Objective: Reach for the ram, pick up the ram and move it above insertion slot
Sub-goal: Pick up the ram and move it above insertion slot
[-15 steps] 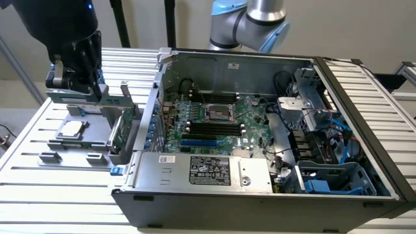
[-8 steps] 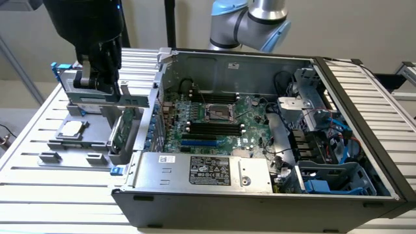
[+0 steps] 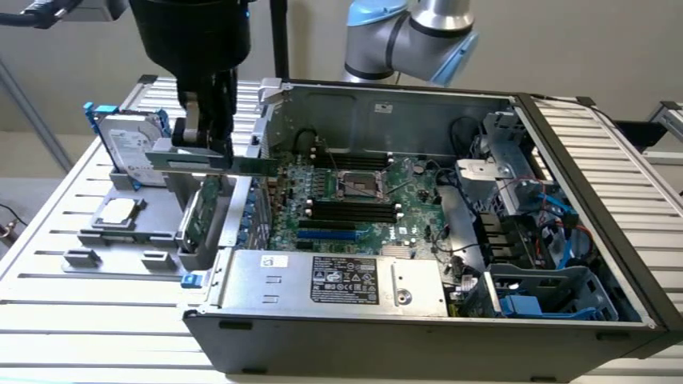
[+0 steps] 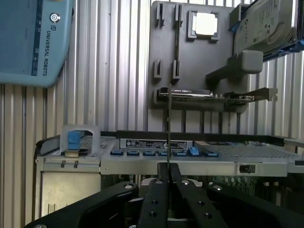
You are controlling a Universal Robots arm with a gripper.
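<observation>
Ram lifted, slot not yet reached.
My gripper (image 3: 203,148), upper left of frame, is clamped on the ram (image 3: 219,164); it hangs over the case wall (image 3: 259,144), short of the memory slots (image 3: 353,210).

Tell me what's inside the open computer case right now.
Inside the computer case sit a green motherboard with black memory slots, a CPU socket, cables and blue drive bays. A silver power supply covers the board's near edge. The gripper holds the ram outside it.

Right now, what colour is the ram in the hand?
Green, seen best in the exterior view: the ram in the hand.
</observation>
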